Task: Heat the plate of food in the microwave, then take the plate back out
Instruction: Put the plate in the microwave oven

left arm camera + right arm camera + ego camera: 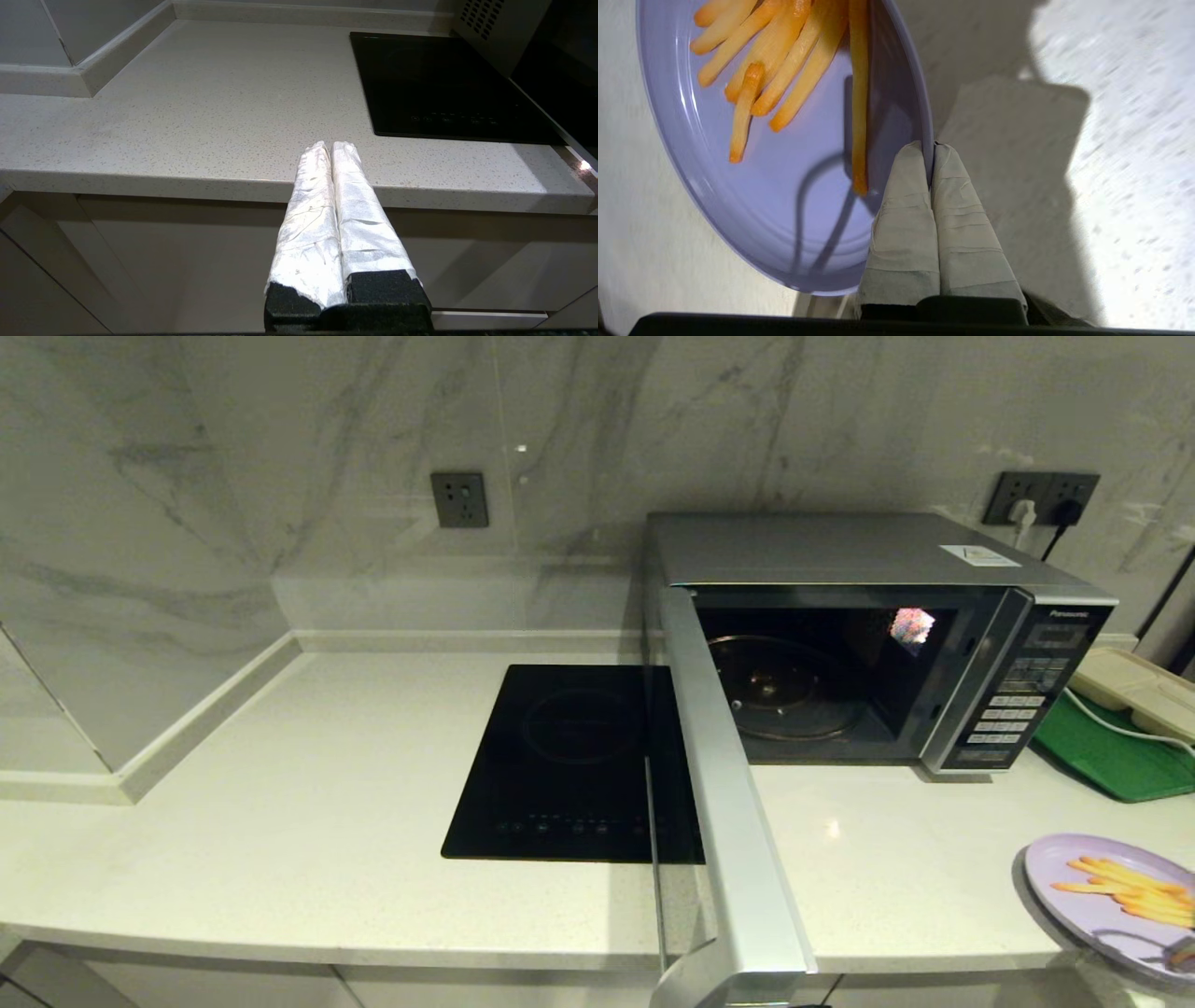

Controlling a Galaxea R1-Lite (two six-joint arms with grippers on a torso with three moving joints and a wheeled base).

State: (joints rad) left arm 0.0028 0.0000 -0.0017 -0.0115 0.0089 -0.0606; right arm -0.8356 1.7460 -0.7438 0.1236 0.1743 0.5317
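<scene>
The left hand (331,149) hangs parked at the front edge of the table (280,821), well to the left of the microwave (840,560), its taped fingers pressed together on nothing. The microwave's door (728,821) stands swung wide, showing the dark cavity and its glass turntable (784,695). To the right of the microwave and nearer the table's front edge, the right hand (931,147) is pinched tight on the rim of the plate of food (784,186), the rim caught between its two fingertips. The plate is round, flat and pale lilac, with thin orange-yellow fries lying across it. The table is pale speckled stone, with a black cooktop (569,765) just left of the microwave and a marble wall behind.
</scene>
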